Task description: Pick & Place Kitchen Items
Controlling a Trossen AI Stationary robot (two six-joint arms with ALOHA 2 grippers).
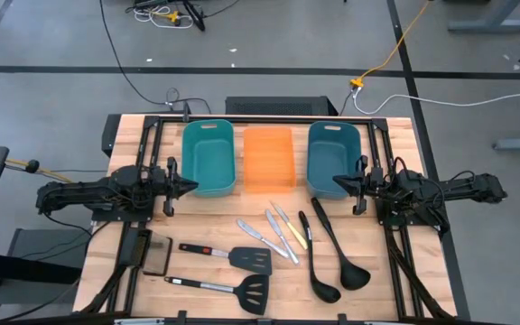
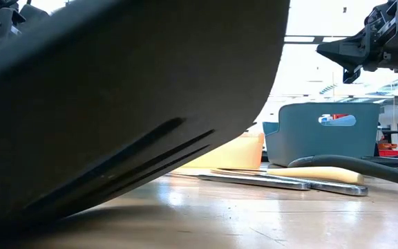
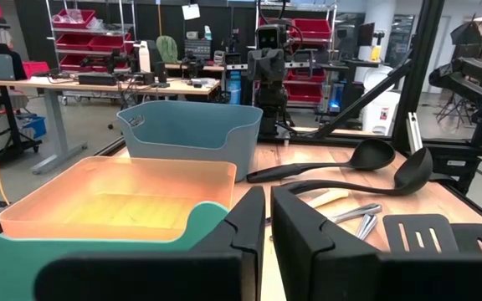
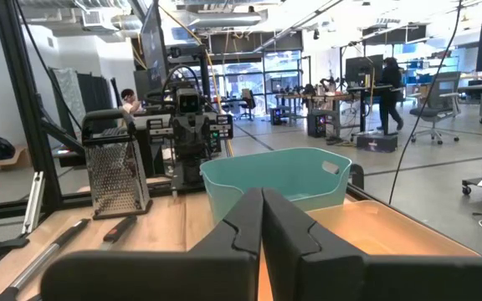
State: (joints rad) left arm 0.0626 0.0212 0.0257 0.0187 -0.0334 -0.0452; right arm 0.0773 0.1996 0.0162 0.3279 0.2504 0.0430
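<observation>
Utensils all lie loose on the near half of the table [image 1: 395, 144], none binned yet; both arms hover level over the bin row, left gripper [image 1: 190, 187] beside the teal bin [image 1: 208, 155], right gripper [image 1: 338, 184] at the blue bin [image 1: 333, 156], orange bin [image 1: 268, 158] between them; both grippers pinched nearly shut and carrying nothing.

Two ladles [image 1: 332, 253] lie just toward the near edge from the right gripper; handles end close under it, bowls point away to the front edge, long axes slightly oblique. Table knives [image 1: 278, 233] fan out mid-table, beside the ladles. Two slotted spatulas [image 1: 237, 273] lie crosswise, blades toward centre, nearer the left arm.

Judgement: right arm is nearer the ladles; it would need to spread its fingers and drop across a handle.
</observation>
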